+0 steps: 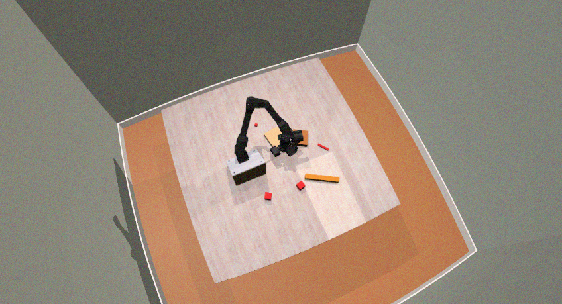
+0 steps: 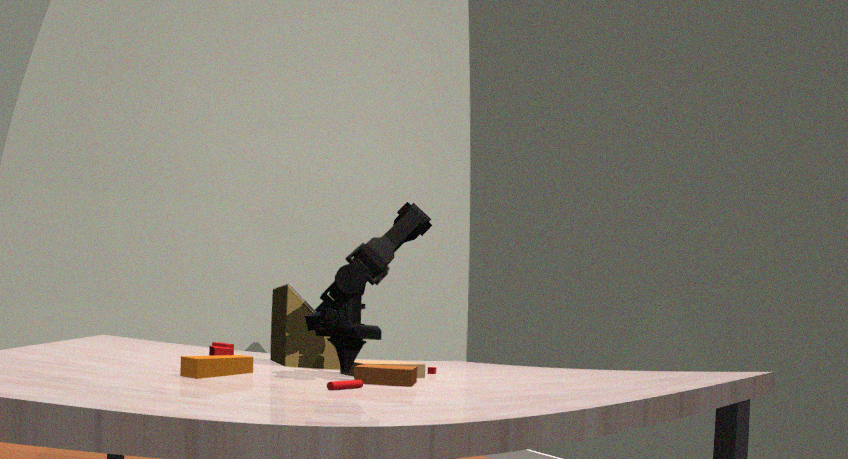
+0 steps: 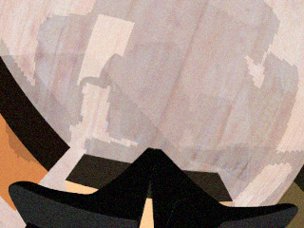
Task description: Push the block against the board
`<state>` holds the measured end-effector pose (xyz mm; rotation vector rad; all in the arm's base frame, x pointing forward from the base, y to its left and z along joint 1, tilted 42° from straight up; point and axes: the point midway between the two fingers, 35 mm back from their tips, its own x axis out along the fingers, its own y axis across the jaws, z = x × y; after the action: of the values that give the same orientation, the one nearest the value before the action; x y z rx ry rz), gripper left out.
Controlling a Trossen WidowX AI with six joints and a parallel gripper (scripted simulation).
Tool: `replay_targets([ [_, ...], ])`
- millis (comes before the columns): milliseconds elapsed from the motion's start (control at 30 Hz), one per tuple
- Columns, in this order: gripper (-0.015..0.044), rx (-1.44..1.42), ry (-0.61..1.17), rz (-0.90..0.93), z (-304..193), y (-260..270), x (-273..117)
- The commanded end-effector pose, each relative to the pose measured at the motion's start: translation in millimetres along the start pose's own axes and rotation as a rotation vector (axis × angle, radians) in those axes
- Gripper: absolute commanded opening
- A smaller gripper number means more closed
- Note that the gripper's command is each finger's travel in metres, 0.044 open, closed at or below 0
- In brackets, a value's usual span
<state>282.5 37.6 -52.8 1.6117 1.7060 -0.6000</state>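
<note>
A light tan flat piece [image 1: 272, 136] [image 2: 421, 370] [image 3: 80, 187] lies on the table, partly hidden by the arm. A brown-orange piece [image 1: 303, 138] [image 2: 385, 375] lies to its right in the top view. I cannot tell surely which is the square block and which is the board. The arm hides the space between them, so contact and even edges cannot be judged. My gripper [image 1: 285, 146] [image 2: 348, 370] [image 3: 153, 155] is shut and empty. It points down, with its tips low beside the tan piece's dark side face; whether they touch it is unclear.
An orange bar [image 1: 321, 178] [image 2: 216, 366] and two red cubes [image 1: 268, 196] [image 1: 301, 185] lie toward the front in the top view. A red rod [image 1: 323, 146] [image 2: 345, 384] lies right of the brown piece. A tiny red cube [image 1: 256, 124] [image 2: 432, 370] lies behind the tan piece.
</note>
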Motion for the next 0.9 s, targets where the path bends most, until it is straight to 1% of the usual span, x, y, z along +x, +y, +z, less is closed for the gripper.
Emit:
replay_targets([
  [0, 0.0, 0.003, 0.007, -0.007, -2.7, -1.5, 2.1],
  [333, 0.0, 0.003, 0.007, -0.007, -1.1, -1.3, 2.0],
  [867, 0.0, 0.002, 0.004, -0.007, 23.6, 0.6, 1.7],
])
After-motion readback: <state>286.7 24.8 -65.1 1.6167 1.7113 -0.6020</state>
